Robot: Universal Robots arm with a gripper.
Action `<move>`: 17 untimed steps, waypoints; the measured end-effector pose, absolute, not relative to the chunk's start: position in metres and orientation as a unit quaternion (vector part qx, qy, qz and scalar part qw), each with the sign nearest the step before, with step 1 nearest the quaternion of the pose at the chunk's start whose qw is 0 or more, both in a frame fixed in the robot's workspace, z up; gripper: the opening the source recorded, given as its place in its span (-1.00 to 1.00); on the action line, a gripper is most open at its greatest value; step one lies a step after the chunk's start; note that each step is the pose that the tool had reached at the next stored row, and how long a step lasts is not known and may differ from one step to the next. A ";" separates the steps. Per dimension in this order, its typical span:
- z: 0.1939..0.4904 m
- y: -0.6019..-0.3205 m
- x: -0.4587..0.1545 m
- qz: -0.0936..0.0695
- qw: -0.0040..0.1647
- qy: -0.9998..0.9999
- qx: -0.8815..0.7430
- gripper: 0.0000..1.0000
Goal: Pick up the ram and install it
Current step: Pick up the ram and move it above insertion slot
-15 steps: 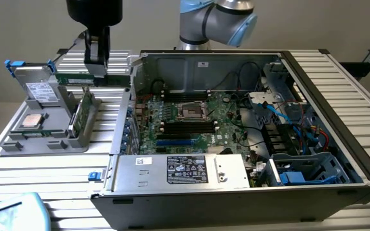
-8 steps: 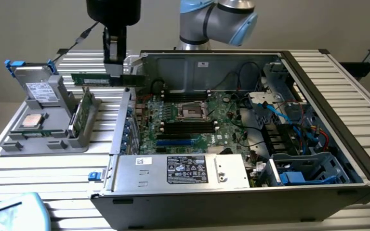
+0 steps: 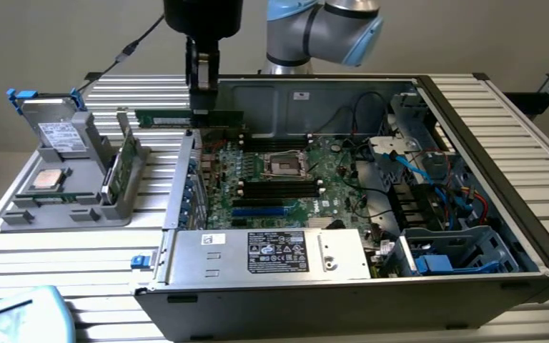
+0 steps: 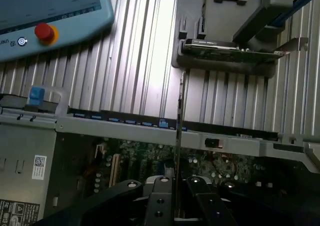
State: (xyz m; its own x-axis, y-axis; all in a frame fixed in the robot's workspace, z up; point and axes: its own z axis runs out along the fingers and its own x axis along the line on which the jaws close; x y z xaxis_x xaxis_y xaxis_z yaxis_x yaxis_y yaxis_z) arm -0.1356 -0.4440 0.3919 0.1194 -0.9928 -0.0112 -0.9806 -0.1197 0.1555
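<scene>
— Ribbed silver aluminium table (image 3: 55,250) underneath, plain pale wall behind. At the jaws?

— Set narrow and clamped on the long, thin dark-green ram (image 3: 165,116) near its middle, with flat black fingers (image 4: 159,201) against both faces. Seen edge-on in the wrist view.

— And where, exactly?

— Held level and on edge in the air, across the rim of the open black computer case (image 3: 351,314) on the exterior view's left. One end over the green motherboard (image 3: 327,161), the other over the table. Well apart from the black memory slots (image 3: 277,189) and touching nothing but the jaws.

— Round about?

— On the exterior view's left, a grey plastic parts holder (image 3: 26,214) with a boxy silver drive (image 3: 60,134) and a second green card (image 3: 126,163) standing in it. Nearer the camera, a silver power supply box (image 3: 342,254). On the table too, a grey-blue teach pendant (image 4: 60,11) with a red button (image 4: 44,32).

— Risks?

— Probably three. Gripped over a short stretch only, so liable to tilt or twist in the grip on any knock against the case rim. Likely to jam or bend if brought down askew to a slot, or with the notch the wrong way round. Hard to judge the notch from here. Could also snag the loose black cables (image 3: 356,107) if carried too low.
</scene>
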 end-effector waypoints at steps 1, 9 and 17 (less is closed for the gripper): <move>0.392 -0.444 -0.131 -0.055 0.054 -0.661 0.746 -0.73; 0.392 -0.444 -0.098 -0.049 0.048 -0.662 0.747 -0.73; 0.392 -0.444 -0.064 -0.044 0.041 -0.662 0.747 -0.73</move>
State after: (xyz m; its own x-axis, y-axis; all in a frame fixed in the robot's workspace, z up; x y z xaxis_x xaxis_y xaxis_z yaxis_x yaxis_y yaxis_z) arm -0.0638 -0.4441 0.3919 0.1198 -0.9927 -0.0120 -0.9855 -0.1203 0.1198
